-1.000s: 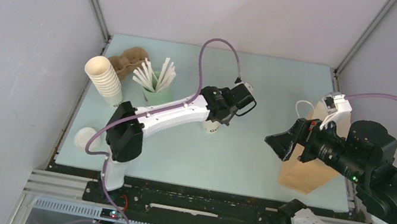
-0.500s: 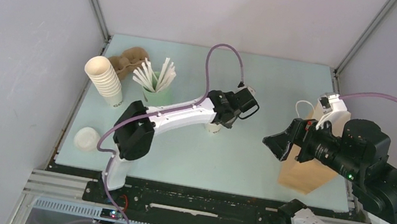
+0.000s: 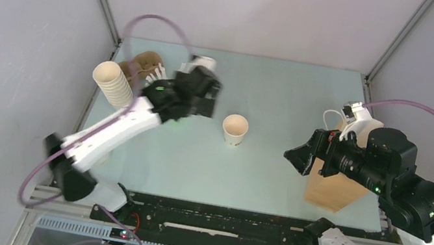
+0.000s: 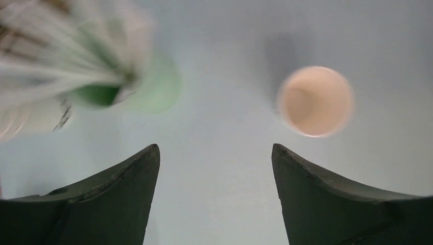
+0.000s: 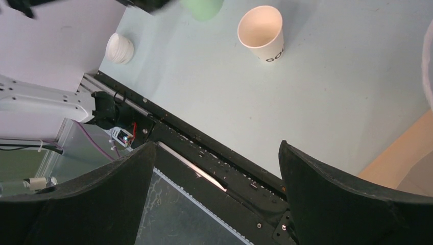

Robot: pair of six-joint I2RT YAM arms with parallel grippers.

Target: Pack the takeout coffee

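The takeout coffee, a small cream paper cup (image 3: 234,128) with no lid, stands upright and alone in the middle of the table. It also shows in the left wrist view as a cup (image 4: 315,101) seen from above, and in the right wrist view as a cup (image 5: 261,31) with dark print. My left gripper (image 3: 201,100) hovers to the cup's left, over the green cup, and the left gripper (image 4: 214,149) is open and empty. My right gripper (image 3: 298,156) hangs to the cup's right, and the right gripper (image 5: 217,145) is open with nothing in it.
A brown paper bag (image 3: 332,190) stands at the right behind my right arm. At the left are a stack of cream cups (image 3: 114,83), a brown cup carrier (image 3: 142,61) and a green cup (image 4: 153,87) of white sticks. White lids (image 5: 120,48) lie near the front-left edge.
My left gripper opened, let go of the cup and swung left toward the green cup. The cup stays standing mid-table. The right arm barely shifted.
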